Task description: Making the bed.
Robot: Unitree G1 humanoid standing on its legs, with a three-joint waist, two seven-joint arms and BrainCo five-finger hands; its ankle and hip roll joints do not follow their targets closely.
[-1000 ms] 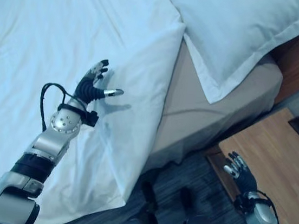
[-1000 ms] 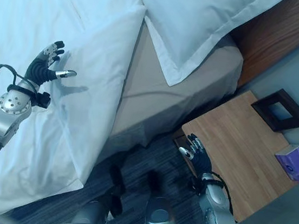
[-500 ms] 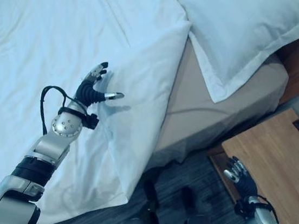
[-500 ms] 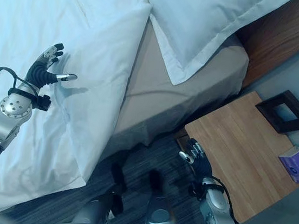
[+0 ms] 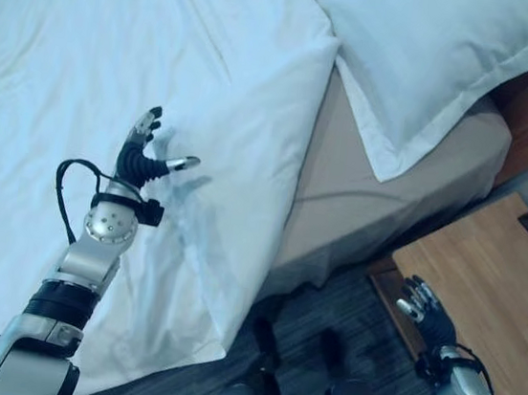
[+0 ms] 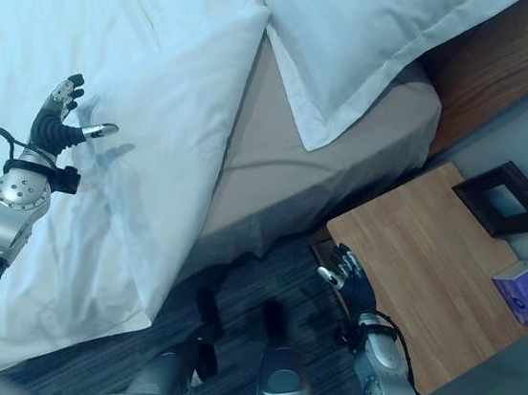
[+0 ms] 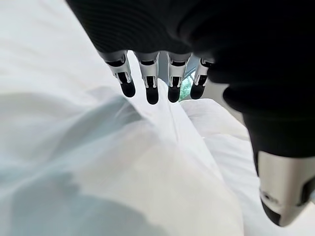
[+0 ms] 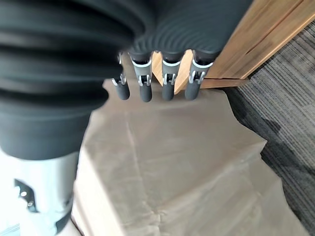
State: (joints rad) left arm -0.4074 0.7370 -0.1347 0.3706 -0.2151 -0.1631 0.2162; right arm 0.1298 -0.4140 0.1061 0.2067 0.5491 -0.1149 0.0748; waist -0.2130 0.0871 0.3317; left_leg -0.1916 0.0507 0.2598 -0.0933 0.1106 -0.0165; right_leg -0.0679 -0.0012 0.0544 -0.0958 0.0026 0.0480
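A white duvet (image 5: 118, 54) covers the bed, its corner folded back and draping down the bed's side (image 5: 225, 279). My left hand (image 5: 139, 153) hovers over the duvet near that folded edge, fingers straight and thumb spread, holding nothing. In the left wrist view its fingertips (image 7: 152, 93) hang just above the rumpled white cloth (image 7: 123, 172). A white pillow (image 5: 436, 55) lies at the head of the bed, overhanging the bare tan mattress side (image 5: 358, 219). My right hand (image 5: 424, 309) hangs low beside the bed, fingers relaxed and holding nothing.
A wooden nightstand (image 6: 429, 266) stands right of the bed, carrying a dark picture frame (image 6: 500, 198) and a purple tissue box (image 6: 526, 287). The wooden headboard (image 6: 493, 62) sits behind the pillow. Dark grey carpet (image 6: 252, 292) runs between bed and nightstand.
My left hand has drifted left across the duvet, still open. The right hand has barely moved.
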